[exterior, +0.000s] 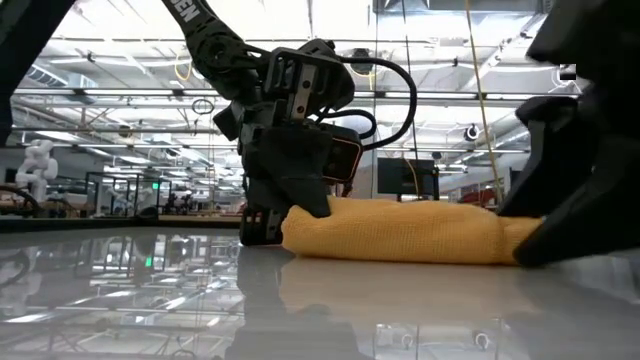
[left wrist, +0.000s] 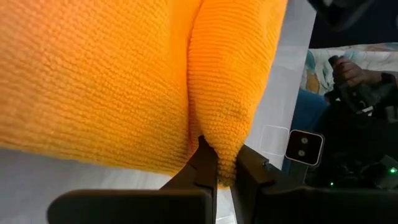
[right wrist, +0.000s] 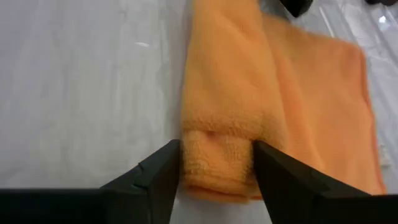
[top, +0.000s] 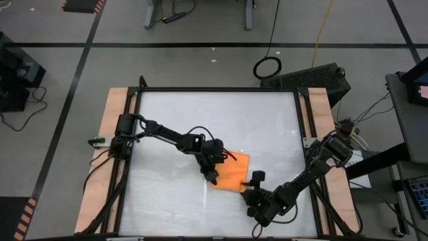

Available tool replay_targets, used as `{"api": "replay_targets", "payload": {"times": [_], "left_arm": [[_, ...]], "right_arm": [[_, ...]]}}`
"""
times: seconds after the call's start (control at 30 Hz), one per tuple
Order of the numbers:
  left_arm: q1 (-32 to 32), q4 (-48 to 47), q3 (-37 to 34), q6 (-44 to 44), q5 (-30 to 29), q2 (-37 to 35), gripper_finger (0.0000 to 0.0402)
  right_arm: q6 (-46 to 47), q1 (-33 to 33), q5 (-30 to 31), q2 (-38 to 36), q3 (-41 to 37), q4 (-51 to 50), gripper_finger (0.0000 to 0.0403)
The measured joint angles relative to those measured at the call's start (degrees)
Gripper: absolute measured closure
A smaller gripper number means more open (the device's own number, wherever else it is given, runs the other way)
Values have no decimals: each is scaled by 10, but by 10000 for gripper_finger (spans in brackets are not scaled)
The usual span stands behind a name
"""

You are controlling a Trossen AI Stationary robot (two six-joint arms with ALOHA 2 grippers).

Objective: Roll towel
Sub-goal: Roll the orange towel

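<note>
The towel [top: 233, 173] lay on the white table [top: 167, 201], a bit right of centre toward the near edge, partly rolled: a thick rolled fold ran along one side, the rest still flat beside it. The left gripper [top: 212, 175] sat at the towel's left end, fingers [left wrist: 205, 163] narrowed and pinching a fold of the orange cloth. The right gripper [top: 251, 186] was at the towel's near right end, fingers [right wrist: 163, 171] spread wide on either side of the roll's end, just beside the cloth; whether they pressed it, can't tell. In the low view the roll rested flat on the tabletop between both grippers.
</note>
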Motion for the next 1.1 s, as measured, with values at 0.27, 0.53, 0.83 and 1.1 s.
{"api": "replay_targets", "payload": {"times": [0.27, 0.53, 0.83, 1.1], "left_arm": [[0, 20, -1, 38, 3, -2, 340], [3, 23, -2, 131, -50, -64, 236], [-23, -130, -2, 300, -189, -144, 199], [-125, -114, -1, 458, -370, -162, 198]], "right_arm": [[58, -18, -41, 9, -8, 13, 289], [99, -17, -55, 9, -9, 11, 392], [129, -19, -75, 0, -10, 9, 399], [139, -21, -98, -16, -11, 6, 399]]}}
